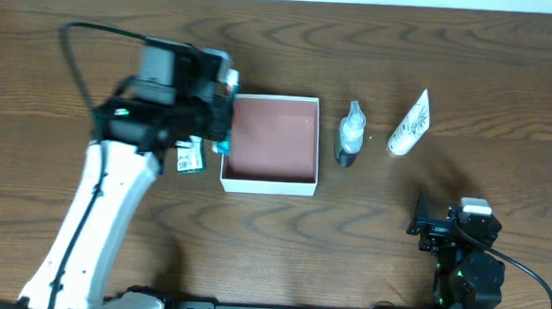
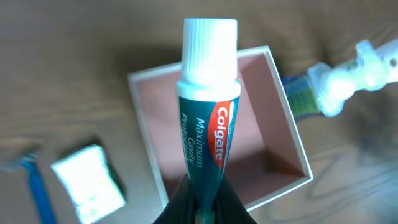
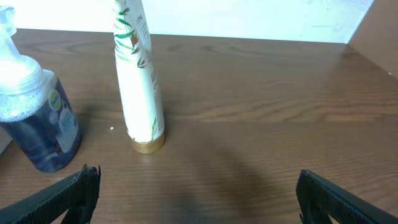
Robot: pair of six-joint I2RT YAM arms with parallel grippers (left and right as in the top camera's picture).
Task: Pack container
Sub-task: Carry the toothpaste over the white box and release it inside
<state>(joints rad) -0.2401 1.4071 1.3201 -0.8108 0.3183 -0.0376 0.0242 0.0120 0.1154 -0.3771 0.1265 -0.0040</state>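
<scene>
Left claw (image 2: 200, 202) clamped on a Colgate toothpaste tube (image 2: 207, 118) above the container's left edge.

Its fingers pinch the tube's lower end, white cap pointing away over the container (image 1: 268, 181), which sits mid-counter (image 1: 376, 46). A razor (image 2: 36, 186) and small white packet (image 2: 87, 180) lie on the container's left. The right claw (image 3: 196, 199) is spread wide, empty, near the counter's front right corner, facing a white tube (image 3: 138, 74) and a blue pump bottle (image 3: 37, 112).
</scene>
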